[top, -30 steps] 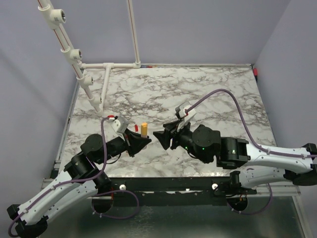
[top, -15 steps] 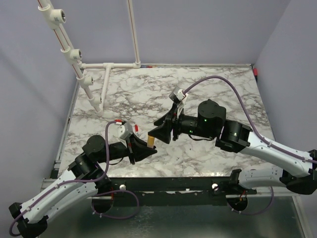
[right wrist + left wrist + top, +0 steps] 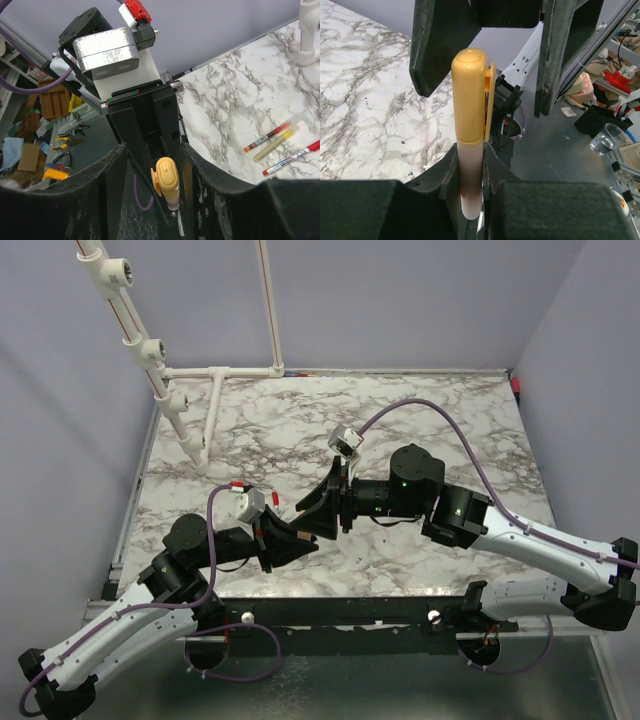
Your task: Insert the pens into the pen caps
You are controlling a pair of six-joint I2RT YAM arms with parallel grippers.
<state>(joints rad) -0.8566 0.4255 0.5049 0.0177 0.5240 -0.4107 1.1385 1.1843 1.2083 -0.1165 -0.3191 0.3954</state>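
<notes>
Right jaws nearer, wide astride pen [image 3: 470, 167]

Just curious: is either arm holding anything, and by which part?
Left end effector grips the capped pen by its pale barrel; right end effector holds nothing.

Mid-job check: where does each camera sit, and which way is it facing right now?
Top external: above and behind the bases, looking down on the white marble-patterned table; both arms show, left pincer facing right pincer.
Left wrist: looks along its own black fingers, past the pale pen with yellow clip cap, at the open right pincer.
Right wrist: looks the opposite way between its own fingers, at the left pincer gripping that pen.
Shared: both wrist views show the capped pen.
</notes>
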